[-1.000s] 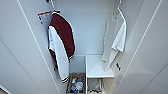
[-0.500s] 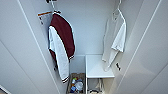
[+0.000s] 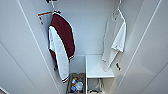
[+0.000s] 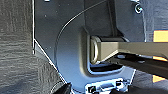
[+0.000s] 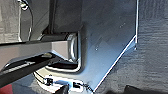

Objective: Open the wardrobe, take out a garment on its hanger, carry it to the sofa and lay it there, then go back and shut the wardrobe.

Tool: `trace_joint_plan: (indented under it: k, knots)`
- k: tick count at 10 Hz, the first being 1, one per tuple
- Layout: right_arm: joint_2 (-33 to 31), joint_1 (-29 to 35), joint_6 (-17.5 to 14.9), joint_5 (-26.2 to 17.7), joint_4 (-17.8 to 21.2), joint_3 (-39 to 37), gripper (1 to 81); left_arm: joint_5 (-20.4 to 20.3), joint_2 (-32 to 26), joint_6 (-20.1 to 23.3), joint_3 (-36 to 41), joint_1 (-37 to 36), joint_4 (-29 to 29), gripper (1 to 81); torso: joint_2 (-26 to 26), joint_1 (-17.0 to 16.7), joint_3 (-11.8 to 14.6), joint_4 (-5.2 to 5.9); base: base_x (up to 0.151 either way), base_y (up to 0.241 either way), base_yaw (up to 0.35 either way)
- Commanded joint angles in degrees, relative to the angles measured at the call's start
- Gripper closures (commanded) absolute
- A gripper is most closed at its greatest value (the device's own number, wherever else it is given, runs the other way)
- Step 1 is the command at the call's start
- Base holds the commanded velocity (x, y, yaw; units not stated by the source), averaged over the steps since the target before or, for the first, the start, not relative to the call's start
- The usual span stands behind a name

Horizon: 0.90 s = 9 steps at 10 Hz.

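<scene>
The wardrobe (image 3: 87,37) is found open. The garment (image 3: 115,40) is hung on its hanger (image 3: 117,11) against the right inner wall, above a white shelf (image 3: 96,66) (maroon jacket (image 3: 62,40) opposite). It is judged light, limp and prone to slipping; the hanger's hook is best taken. Whether either claw is apart or together cannot be told.

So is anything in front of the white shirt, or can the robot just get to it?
Nothing visible blocks it. The wardrobe stands open, and the white garment hangs on its hanger at the right side, facing out. The maroon jacket hangs apart on the left. A white shelf sits just below the garment's hem.
</scene>
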Motion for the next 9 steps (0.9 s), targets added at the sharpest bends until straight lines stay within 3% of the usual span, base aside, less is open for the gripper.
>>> trace_joint_plan:
  k: [1, 3, 5, 6, 9]
  knots:
    - [1.65, 2.36, -2.36, -2.66, 3.04, -2.95, 1.0, 3.47, 3.73, 1.80, -7.42, -2.71, -0.93, 1.0, 0.00, 0.00, 0.00, 0.00, 0.000, 0.000, 0.000]
    - [4.29, 1.66, -2.63, -2.30, 2.86, -6.03, 1.0, 3.49, 7.17, 1.89, -12.72, -3.25, -0.49, 1.0, 0.00, 0.00, 5.71, 0.00, 0.000, 0.000, 0.000]
    - [5.09, 1.48, -2.71, -2.22, 2.95, -7.98, 1.0, 3.22, 7.97, 1.89, -13.70, -3.33, -0.66, 1.0, 0.00, 0.02, 6.41, 0.00, 0.000, 0.000, 0.000]
    - [5.09, 1.57, -2.71, -2.22, 3.04, -7.98, 1.0, 3.31, 7.97, 1.97, -13.70, -3.34, -0.40, 1.0, 0.00, 0.00, 3.84, 0.00, 0.000, 0.000, 0.000]
    - [5.17, 1.57, -2.80, -2.13, 2.86, -7.45, 1.0, 3.75, 8.23, 1.97, -13.35, -2.99, 1.45, 1.0, -0.09, -0.09, 5.81, 0.00, 0.000, 0.000, 0.000]
